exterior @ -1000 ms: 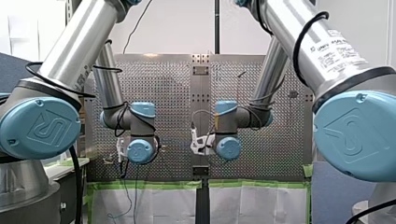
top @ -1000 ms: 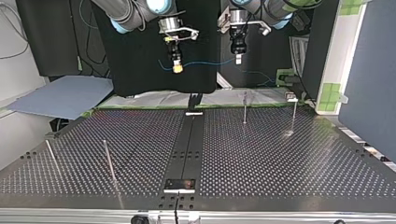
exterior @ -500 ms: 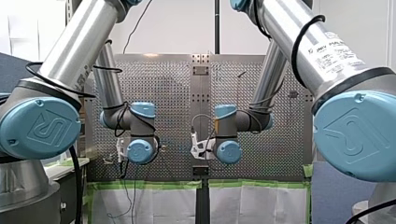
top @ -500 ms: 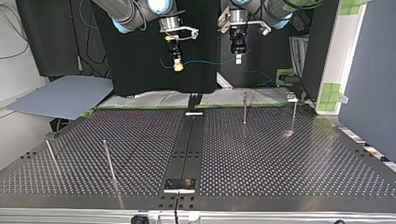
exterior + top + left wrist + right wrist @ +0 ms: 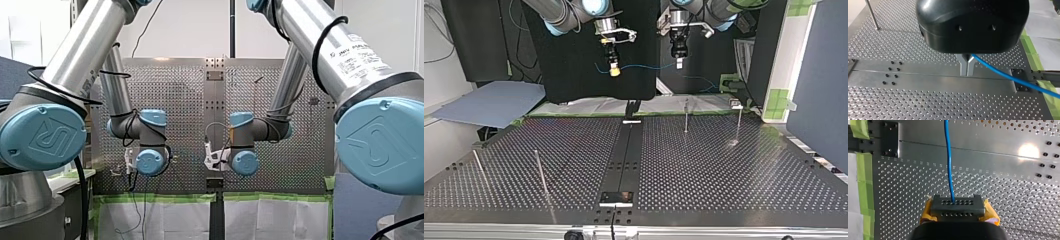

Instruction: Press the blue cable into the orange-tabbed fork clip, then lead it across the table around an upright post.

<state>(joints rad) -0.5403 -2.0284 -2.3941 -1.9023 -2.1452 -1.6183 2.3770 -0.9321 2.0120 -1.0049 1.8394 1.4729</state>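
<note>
You see the blue cable (image 5: 644, 66) stretched between my left claw (image 5: 966, 72) and my right claw (image 5: 956, 201), both clenched on it above the arm-side edge of the desk (image 5: 724, 170), presumably to hold it taut for routing.

We see the worktop (image 5: 923, 105) as bare metal drilled all over with small holes, satin in finish with bright patches of glare; a smoother, unperforated metal strip (image 5: 935, 78) runs along its middle. The blue cable (image 5: 1008, 76) has a smooth, slightly glossy plastic jacket. Our left end effector (image 5: 967, 72) has a glossy black plastic shell and bare dull-grey metal fingers (image 5: 963, 66). Our right end effector (image 5: 957, 206) carries yellow pads (image 5: 989, 211) that look like wrinkled tape, round a matt dark-grey block (image 5: 968, 207) pierced with rows of holes. Matt green tape (image 5: 865, 182) edges the worktop beside white sheeting (image 5: 853, 225) whose material we cannot tell. The upright post (image 5: 686, 116) is thin polished metal. The arm tubes (image 5: 85, 45) are brushed silver metal with glossy blue plastic joint caps (image 5: 42, 135).
</note>
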